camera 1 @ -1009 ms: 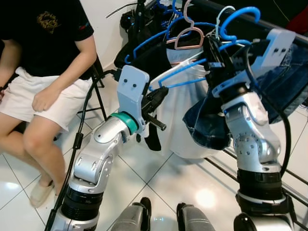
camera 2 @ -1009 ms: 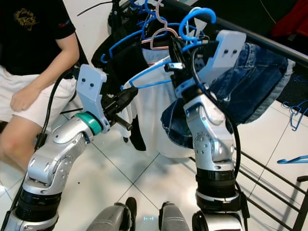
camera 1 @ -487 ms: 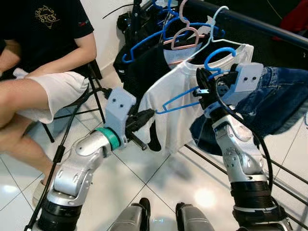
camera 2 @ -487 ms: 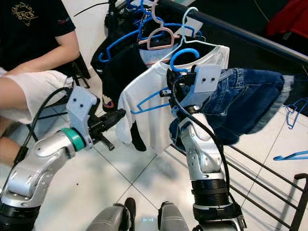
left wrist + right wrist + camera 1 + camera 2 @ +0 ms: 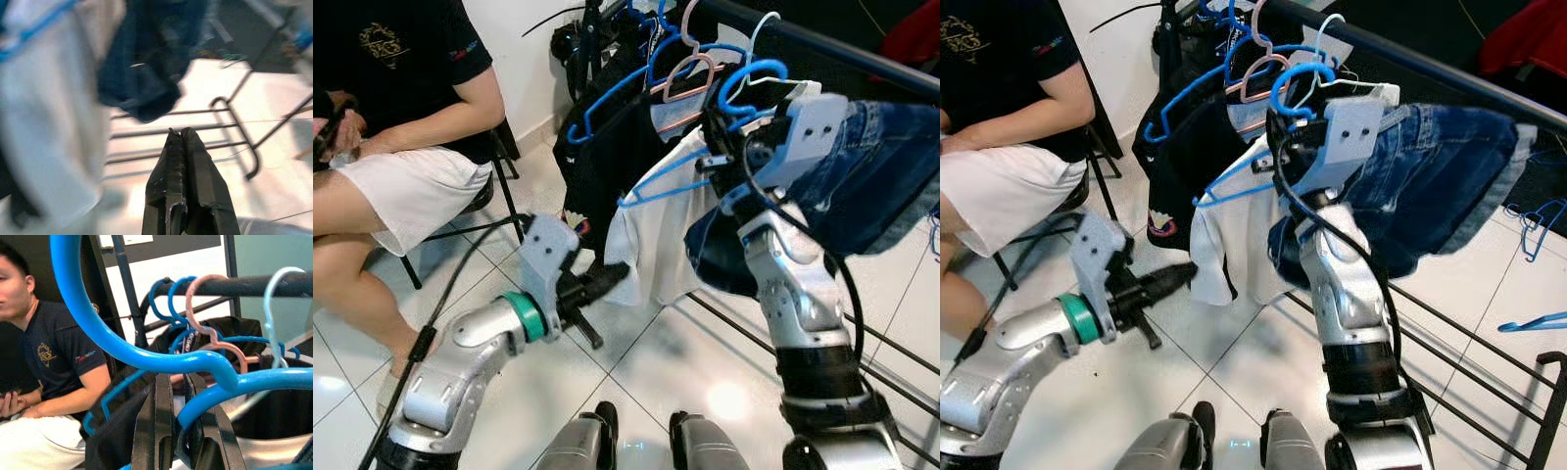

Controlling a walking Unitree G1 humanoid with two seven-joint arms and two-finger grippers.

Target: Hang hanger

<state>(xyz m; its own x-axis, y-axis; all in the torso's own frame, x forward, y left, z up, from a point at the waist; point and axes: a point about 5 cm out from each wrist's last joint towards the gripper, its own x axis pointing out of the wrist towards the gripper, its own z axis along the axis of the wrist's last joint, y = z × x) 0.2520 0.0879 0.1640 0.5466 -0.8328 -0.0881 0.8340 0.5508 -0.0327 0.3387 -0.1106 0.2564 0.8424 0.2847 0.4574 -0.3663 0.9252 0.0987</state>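
Far left: a seated person in a black shirt and white shorts occupies a black folding chair; the head and feet are cut off by the frame edges.

Left of centre, low: the left gripper is held out over the white tiled floor, its fingers pressed together with nothing between them, as the left wrist view confirms. It sits just beside the lower hem of the white T-shirt; whether it touches the cloth cannot be determined. The left wrist view is blurred, so the cloth there is indistinct.

Centre: the white T-shirt hangs on a pale green hanger, behind a blue hanger whose hook rises near the black rail. Whether the hook rests over the rail or is just short of it cannot be told; the right arm's camera mount hides that area. Behind and to the left, dark garments on further blue hangers and a pink hanger crowd the rail, leaving little free rail on that side.

Right of centre: the right gripper is raised to the rail and clamped on the blue hanger at the base of its hook. Its fingertips are hidden in the eye views.

Right: blue jeans hang below the rail, touching the right arm. Low frame bars of the rack cross the floor beneath, and a loose blue hanger lies on the tiles at far right, partly cut off.
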